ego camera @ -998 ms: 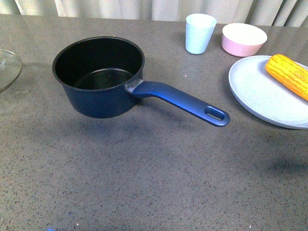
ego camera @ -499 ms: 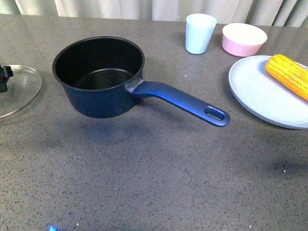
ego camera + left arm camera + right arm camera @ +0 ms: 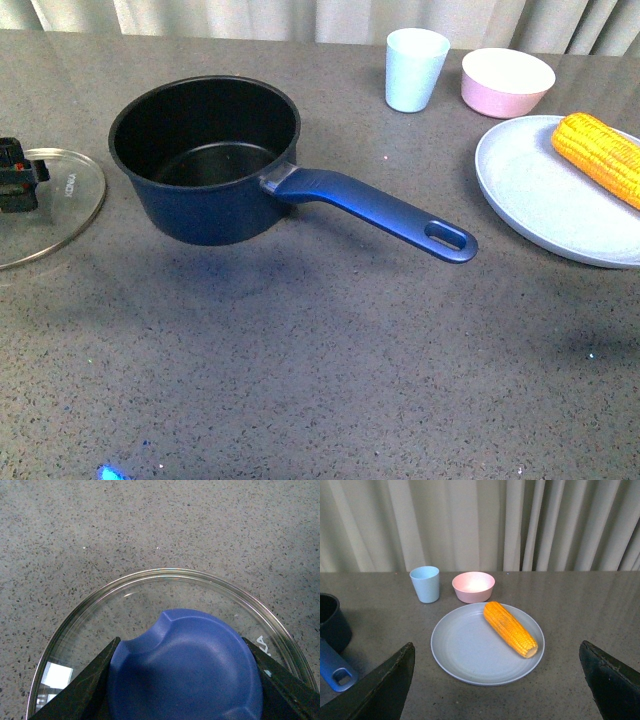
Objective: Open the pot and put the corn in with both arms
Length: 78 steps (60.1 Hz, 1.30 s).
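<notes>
**Stage: pot opened, corn not yet loaded.** The dark navy-blue saucepan (image 3: pixel 205 160) stands uncovered on the grey speckled desk (image 3: pixel 320 380), so we judge the opening step done. The left pincer (image 3: pixel 181 645) is clenched on the blue knob (image 3: pixel 185 685) of the clear glass lid (image 3: pixel 60 215), left of the saucepan; we cannot tell whether the lid touches the desk. The yellow-orange corn cob (image 3: pixel 510 628) lies on a pale grey plate (image 3: pixel 465 652), well apart from the saucepan. The right pincer (image 3: pixel 496 652) hangs released, facing the cob.
</notes>
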Each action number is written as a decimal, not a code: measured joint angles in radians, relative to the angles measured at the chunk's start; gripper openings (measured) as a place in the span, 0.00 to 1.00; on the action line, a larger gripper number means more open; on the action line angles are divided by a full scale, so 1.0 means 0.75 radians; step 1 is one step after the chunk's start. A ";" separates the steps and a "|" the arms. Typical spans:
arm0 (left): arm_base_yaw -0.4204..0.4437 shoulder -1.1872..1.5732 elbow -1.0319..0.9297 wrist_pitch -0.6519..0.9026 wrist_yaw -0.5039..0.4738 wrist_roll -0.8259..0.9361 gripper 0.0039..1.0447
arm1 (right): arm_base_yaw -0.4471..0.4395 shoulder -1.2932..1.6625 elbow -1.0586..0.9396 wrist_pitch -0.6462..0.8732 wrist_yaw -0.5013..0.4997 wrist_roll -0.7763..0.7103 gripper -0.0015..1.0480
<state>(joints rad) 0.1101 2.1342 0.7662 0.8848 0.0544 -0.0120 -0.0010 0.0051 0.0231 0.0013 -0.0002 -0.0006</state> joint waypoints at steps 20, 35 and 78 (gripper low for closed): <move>-0.008 0.030 -0.007 0.053 0.003 -0.024 0.66 | 0.000 0.000 0.000 0.000 0.000 0.000 0.91; -0.001 0.004 -0.080 0.069 0.013 -0.027 0.91 | 0.000 0.000 0.000 0.000 0.000 0.000 0.91; 0.071 -0.828 -0.491 0.140 0.142 -0.050 0.78 | 0.000 0.000 0.000 0.000 0.000 0.000 0.91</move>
<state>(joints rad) 0.1631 1.5131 0.3981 0.9897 0.1612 -0.0494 -0.0010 0.0051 0.0231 0.0013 -0.0002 -0.0006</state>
